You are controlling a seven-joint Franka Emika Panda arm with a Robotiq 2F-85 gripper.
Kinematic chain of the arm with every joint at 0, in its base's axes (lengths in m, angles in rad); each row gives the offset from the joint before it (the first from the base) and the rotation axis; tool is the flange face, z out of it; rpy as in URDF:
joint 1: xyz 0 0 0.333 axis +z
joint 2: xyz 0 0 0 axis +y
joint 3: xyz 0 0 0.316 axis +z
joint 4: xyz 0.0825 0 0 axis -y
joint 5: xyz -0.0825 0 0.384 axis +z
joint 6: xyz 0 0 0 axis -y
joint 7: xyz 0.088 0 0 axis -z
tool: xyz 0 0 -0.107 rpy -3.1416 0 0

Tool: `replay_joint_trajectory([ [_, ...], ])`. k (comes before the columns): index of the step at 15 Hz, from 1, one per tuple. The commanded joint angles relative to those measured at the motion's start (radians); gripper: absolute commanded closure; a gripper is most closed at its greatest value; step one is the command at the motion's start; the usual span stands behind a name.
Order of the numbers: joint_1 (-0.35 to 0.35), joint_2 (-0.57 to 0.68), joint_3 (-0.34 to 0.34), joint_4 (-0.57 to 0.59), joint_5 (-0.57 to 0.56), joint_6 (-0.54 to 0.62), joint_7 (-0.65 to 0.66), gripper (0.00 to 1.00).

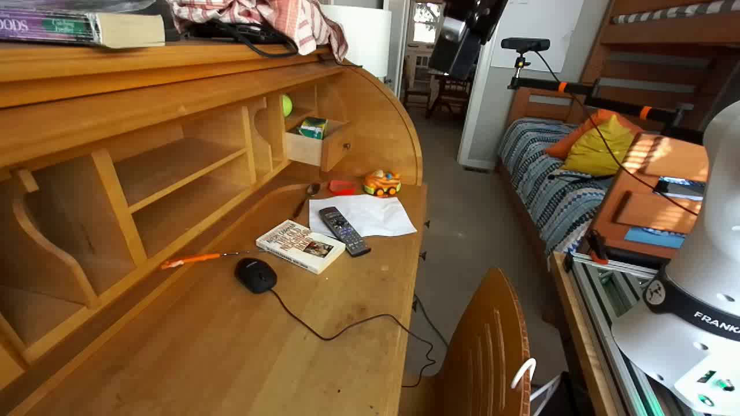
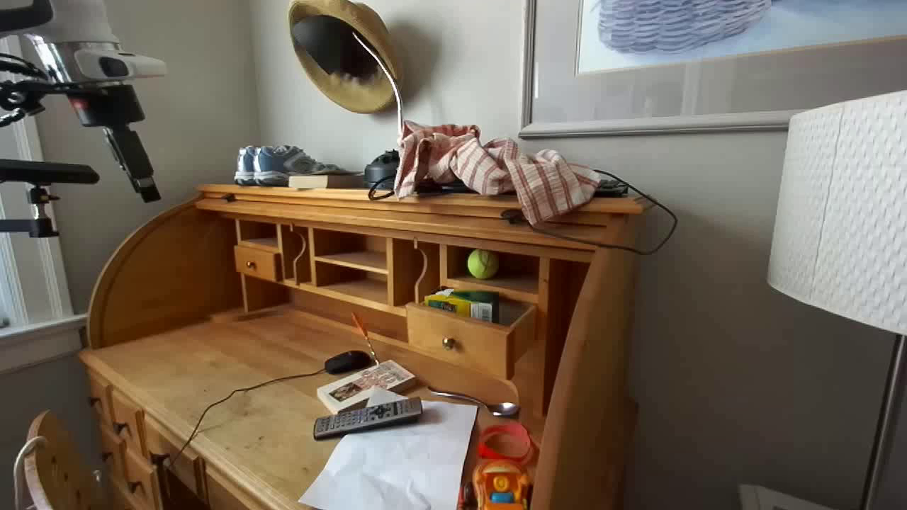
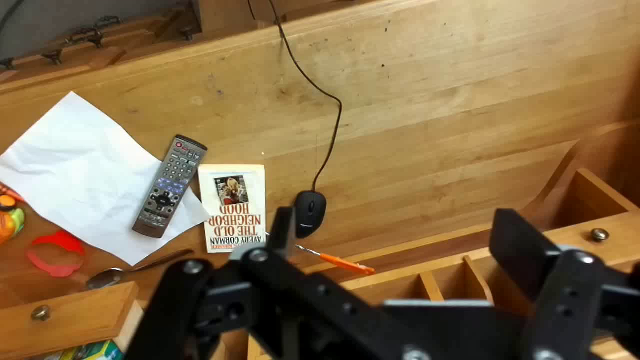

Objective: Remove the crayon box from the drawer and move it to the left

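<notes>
The green and yellow crayon box (image 1: 313, 128) sits inside the pulled-out drawer (image 1: 304, 148). In an exterior view the crayon box (image 2: 453, 302) shows above the front of the drawer (image 2: 468, 343), which has a round knob. In the wrist view only a bit of the crayon box (image 3: 96, 351) shows at the bottom left, behind the drawer front (image 3: 75, 317). My gripper (image 3: 395, 222) is open with nothing between its fingers. It is high above the desk, well away from the drawer. The gripper (image 2: 145, 188) shows at the upper left in an exterior view.
On the desktop are a white book (image 2: 365, 386), a remote (image 2: 367, 418) on paper, a corded mouse (image 1: 255, 275), an orange-handled tool (image 1: 193, 260), a spoon (image 2: 496, 409), a red ring and a toy car (image 1: 381, 183). A tennis ball (image 2: 482, 263) sits above the drawer. A chair (image 1: 485, 346) stands in front.
</notes>
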Motion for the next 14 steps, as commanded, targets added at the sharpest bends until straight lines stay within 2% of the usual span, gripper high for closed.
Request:
replay_joint_trajectory([
  [1,0.000,0.000,-0.001,0.002,-0.001,-0.002,0.000,0.00],
  [4,0.000,0.001,-0.001,0.002,-0.001,-0.002,0.000,0.00],
  [7,-0.076,0.031,-0.002,0.011,-0.073,0.113,0.033,0.00],
  [9,-0.142,0.075,-0.030,0.041,-0.166,0.189,0.004,0.00],
  [11,-0.203,0.137,-0.059,0.087,-0.260,0.211,-0.029,0.00],
  [14,-0.234,0.252,-0.125,0.177,-0.322,0.174,-0.118,0.00],
])
